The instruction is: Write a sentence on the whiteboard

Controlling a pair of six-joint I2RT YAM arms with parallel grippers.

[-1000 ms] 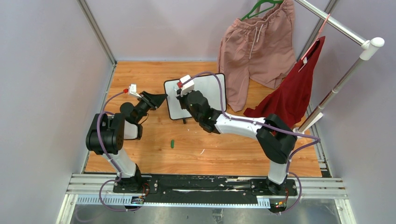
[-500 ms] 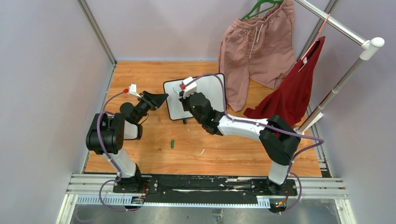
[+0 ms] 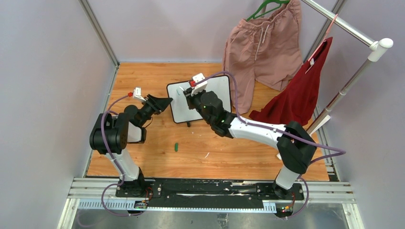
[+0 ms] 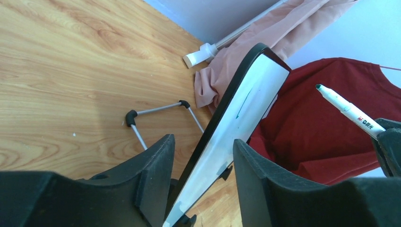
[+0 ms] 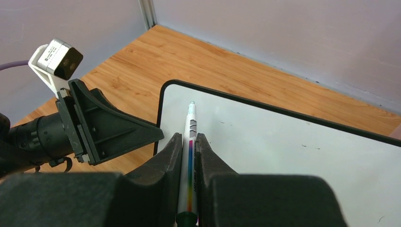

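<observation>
The whiteboard [image 3: 220, 90] stands tilted on the wooden table, black-framed; its face [image 5: 283, 151] is nearly blank. The words of the sentence do not show; only one short green stroke [image 4: 243, 101] is visible. My right gripper [image 5: 189, 137] is shut on a white marker [image 5: 190, 142] with a rainbow stripe. The marker's tip [image 4: 319, 87] points at the board's upper left area, a little off the surface. My left gripper [image 4: 203, 139] is open, and the board's left edge [image 4: 208, 146] passes between its fingers. In the top view that gripper [image 3: 166, 101] meets the board's left side.
A small green cap [image 3: 176, 147] lies on the table in front of the board. Pink shorts [image 3: 260, 43] and a red shirt [image 3: 298, 90] hang from a white rack [image 3: 356, 74] at the back right. A thin wire stand [image 4: 158, 112] lies behind the board.
My right arm has risen a little, carrying the marker up with only a slight shift sideways. The left gripper has shifted only slightly, staying at the board's left edge.
</observation>
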